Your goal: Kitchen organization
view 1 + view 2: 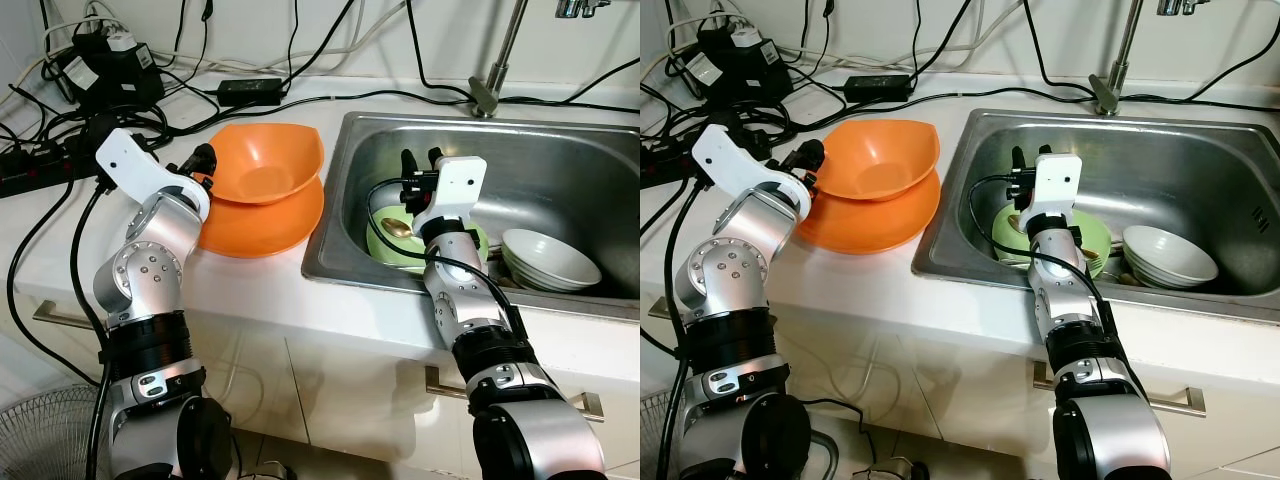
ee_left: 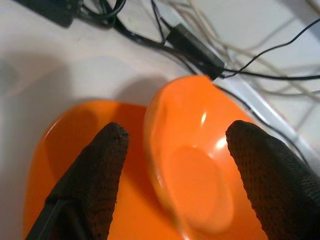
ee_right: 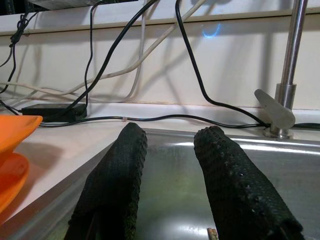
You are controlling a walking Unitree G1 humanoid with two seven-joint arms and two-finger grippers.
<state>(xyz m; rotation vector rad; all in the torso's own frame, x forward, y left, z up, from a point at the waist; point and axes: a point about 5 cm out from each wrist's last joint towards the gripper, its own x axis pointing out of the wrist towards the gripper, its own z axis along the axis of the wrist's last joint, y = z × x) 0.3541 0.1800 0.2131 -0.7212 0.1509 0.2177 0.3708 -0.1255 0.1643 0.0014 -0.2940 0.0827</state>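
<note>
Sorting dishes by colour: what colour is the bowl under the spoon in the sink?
Light green bowl, clearest in the left eye view.

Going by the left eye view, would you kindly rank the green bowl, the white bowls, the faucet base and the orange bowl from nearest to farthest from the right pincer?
1. Green bowl, just below the right pincer in the sink.
2. Faucet base, behind the sink.
3. White bowls and orange bowl, the first in the sink, the second on the counter to the left: too close to call.

My 2 orange bowls (image 1: pixel 262 170) look like glossy, smooth plastic. Right of them, the sink (image 1: pixel 560 170) is brushed steel with a dull sheen. Inside it, the white bowls (image 1: pixel 548 258) look glazed. My fingertips (image 2: pixel 100 170) are matt, knobbly black.
</note>
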